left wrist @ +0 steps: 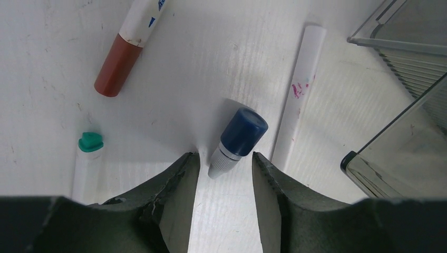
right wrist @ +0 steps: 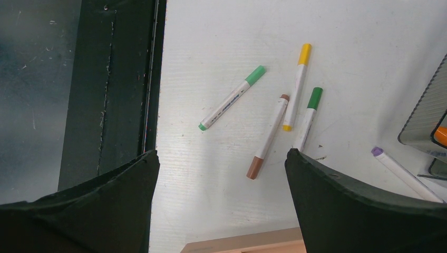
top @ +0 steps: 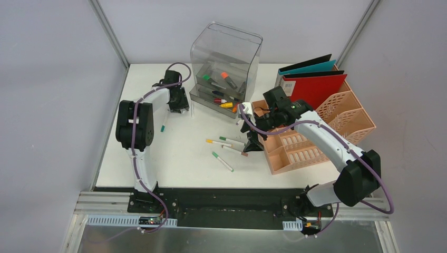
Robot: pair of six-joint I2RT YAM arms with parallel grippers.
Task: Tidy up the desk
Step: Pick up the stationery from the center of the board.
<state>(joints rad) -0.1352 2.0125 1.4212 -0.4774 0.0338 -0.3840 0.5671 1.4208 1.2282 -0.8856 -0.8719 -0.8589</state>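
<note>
1. The white surface point(top: 179, 158) fills the middle of the top view between grey walls, its black front edge nearest the arm bases.
2. The left tool point(left wrist: 224, 158) hangs low over the far left of the surface, just left of the clear drawer box point(top: 226, 63). It is released: its fingers stand apart on either side of a blue-capped marker point(left wrist: 240, 134), with a gap showing on each side.
3. Around that marker lie a brown-capped marker point(left wrist: 118, 66), a teal-capped marker point(left wrist: 89, 153) and a white stick point(left wrist: 300, 95) smudged with pink.
4. The right tool point(right wrist: 221, 158) hovers over the middle of the surface, just left of the peach file rack point(top: 337, 113). It is released, with its fingers spread wide and nothing between them.
5. Under it lie a light-green marker point(right wrist: 232, 97), a yellow marker point(right wrist: 296, 84), a brown marker point(right wrist: 270, 134) and a dark-green marker point(right wrist: 310, 113). A purple-tipped marker point(right wrist: 400, 171) lies further right.
6. A red binder point(top: 316, 87) and a teal binder point(top: 311, 66) stand at the rack's far end.
</note>
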